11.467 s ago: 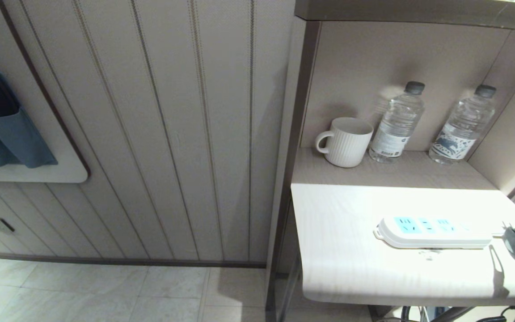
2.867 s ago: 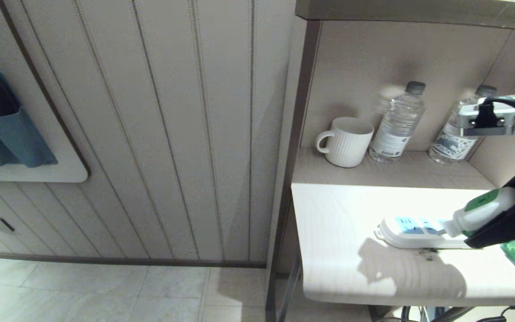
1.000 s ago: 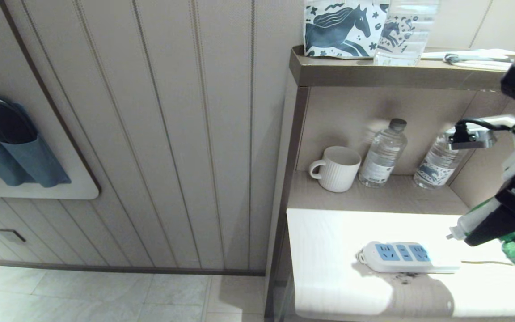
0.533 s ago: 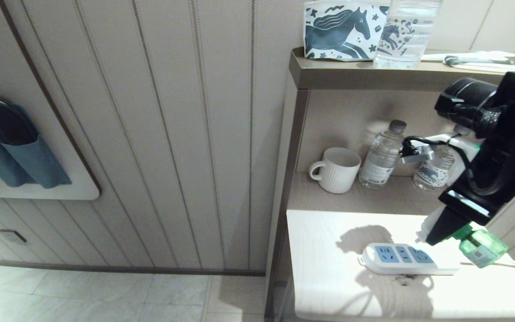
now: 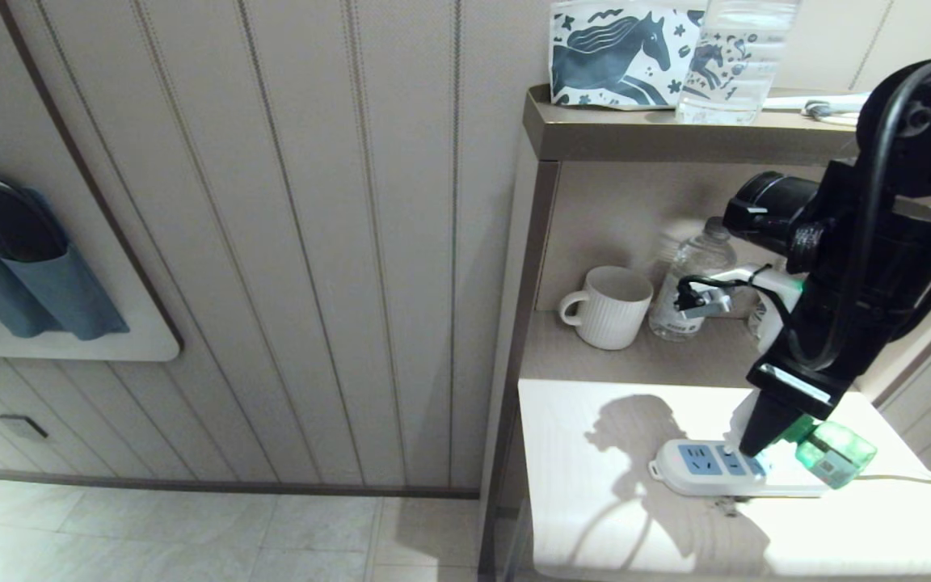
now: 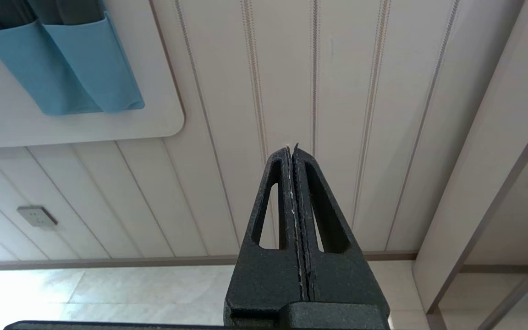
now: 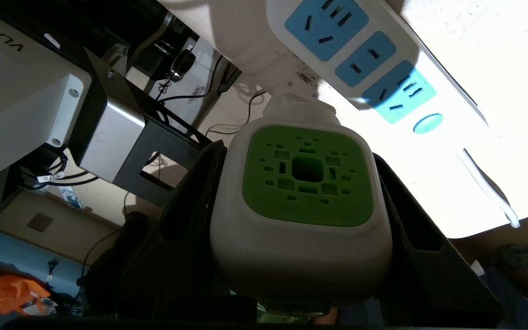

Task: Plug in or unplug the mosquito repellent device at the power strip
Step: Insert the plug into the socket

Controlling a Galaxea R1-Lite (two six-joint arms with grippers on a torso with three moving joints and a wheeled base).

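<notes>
The mosquito repellent device (image 7: 307, 201), white-bodied with a green vented face, sits clamped between the two dark fingers (image 7: 429, 270) of the right pincer (image 5: 760, 440), which press against its opposite sides. In the head view its translucent green liquid bottle (image 5: 835, 454) sticks out to the right of the fingers, tilted, just above the power strip (image 5: 736, 469). The device hangs over the strip's right-hand socket panel; whether its plug end touches the sockets cannot be told. The strip lies flat on the pale worktop (image 5: 595, 501), its three light-blue panels facing up, a small blue button (image 7: 427, 123) beyond the last one and a thin white cord (image 5: 902, 478) trailing off to the right. Behind it, on the recessed shelf, stand a ribbed white mug (image 5: 611, 307) and a clear water bottle (image 5: 688, 283). The left pincer (image 6: 294, 183) is well away from the worktop, its fingers pressed together on nothing, facing the panelled wall (image 6: 360, 114).
</notes>
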